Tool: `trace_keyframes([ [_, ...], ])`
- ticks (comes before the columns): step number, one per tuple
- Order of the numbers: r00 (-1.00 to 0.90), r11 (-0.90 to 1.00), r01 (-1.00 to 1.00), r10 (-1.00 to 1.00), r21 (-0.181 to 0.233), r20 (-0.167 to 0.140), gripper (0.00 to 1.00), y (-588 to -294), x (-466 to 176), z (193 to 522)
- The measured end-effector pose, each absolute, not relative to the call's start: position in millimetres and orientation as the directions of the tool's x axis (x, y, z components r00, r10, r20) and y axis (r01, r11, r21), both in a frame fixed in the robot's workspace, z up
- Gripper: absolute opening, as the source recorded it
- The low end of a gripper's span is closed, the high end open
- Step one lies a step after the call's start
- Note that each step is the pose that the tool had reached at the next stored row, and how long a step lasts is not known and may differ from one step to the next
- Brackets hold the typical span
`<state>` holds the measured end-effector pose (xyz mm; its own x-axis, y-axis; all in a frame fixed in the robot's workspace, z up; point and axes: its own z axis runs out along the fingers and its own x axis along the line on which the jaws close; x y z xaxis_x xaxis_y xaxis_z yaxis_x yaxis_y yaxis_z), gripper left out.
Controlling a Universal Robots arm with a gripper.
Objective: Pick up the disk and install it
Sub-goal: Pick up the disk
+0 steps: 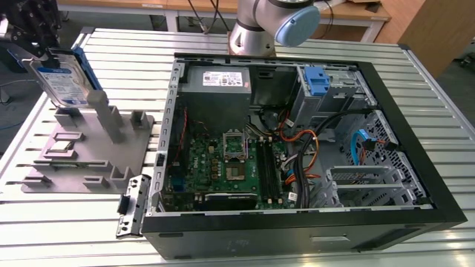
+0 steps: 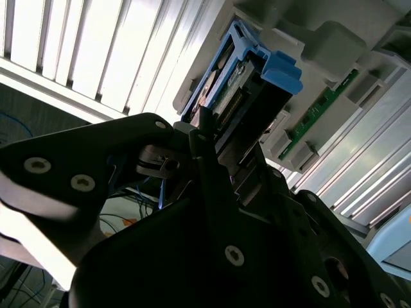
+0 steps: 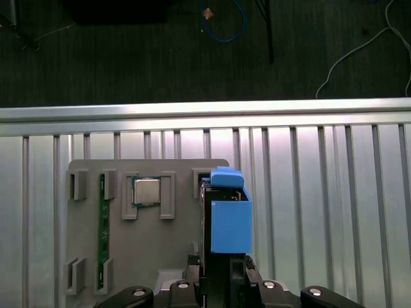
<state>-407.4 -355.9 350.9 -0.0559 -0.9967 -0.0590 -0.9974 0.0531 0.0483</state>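
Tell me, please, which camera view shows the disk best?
The exterior view: the disk stands tilted at the grey holder on the exterior view's left, its labelled face and blue rail in plain sight. The first wrist view shows it edge-on, mostly blue rail; the second wrist view shows one end, close up.

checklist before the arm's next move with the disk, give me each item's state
1. Gripper shut on the disk: ok. The second wrist view shows its fingers on both sides of the disk.
2. Disk orientation: ok. It stands on edge, slightly tilted, in the exterior view.
3. Disk clear of the grey holder: cannot tell. Its lower edge sits right at the holder's posts.
4. Computer case open: ok. The side is off and the inside is exposed.
5. Drive cage by the blue latch free: cannot tell.
6. Cables out of the way: cannot tell. They lie loose below the cage.
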Motion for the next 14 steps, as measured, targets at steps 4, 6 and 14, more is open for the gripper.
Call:
trace_keyframes([
  [4,-0.056,0.053,-0.997,-0.997,0.048,-0.059,0.35,-356,-407,355],
  [6,-0.056,0.053,-0.997,-0.997,0.048,-0.059,0.35,-356,-407,358],
  [14,-0.056,0.053,-0.997,-0.997,0.048,-0.059,0.35,-356,-407,378],
])
